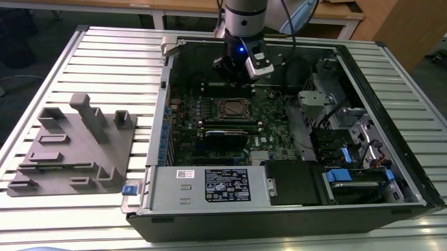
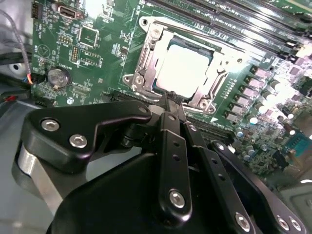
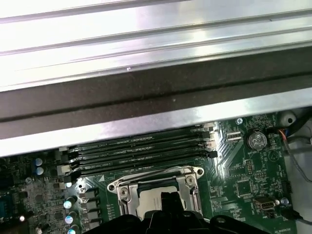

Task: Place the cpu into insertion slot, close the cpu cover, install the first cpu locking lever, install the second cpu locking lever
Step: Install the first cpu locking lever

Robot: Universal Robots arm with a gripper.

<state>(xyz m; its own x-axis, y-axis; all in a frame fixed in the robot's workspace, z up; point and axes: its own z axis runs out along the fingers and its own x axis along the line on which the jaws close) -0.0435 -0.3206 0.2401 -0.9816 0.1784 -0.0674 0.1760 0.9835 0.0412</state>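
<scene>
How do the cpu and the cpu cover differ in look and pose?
In the second wrist view, the cpu is a solid, pale, flat square with a plain top; the cpu cover is a silver metal frame with a large square window. The cpu lies inside the insertion slot, seen through that window; the cover lies over it, around its edges. Both are metallic, square in outline and lie flat on the motherboard.

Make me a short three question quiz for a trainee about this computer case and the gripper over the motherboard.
1. True or false: the cpu sits in the insertion slot.
2. The cpu cover is: A) down over the chip, B) lying on the grey fixture.
3. In the second wrist view, the gripper is nearest what?

Key: 1 true. 2 A. 3 the socket's edge, fingers together.
</scene>
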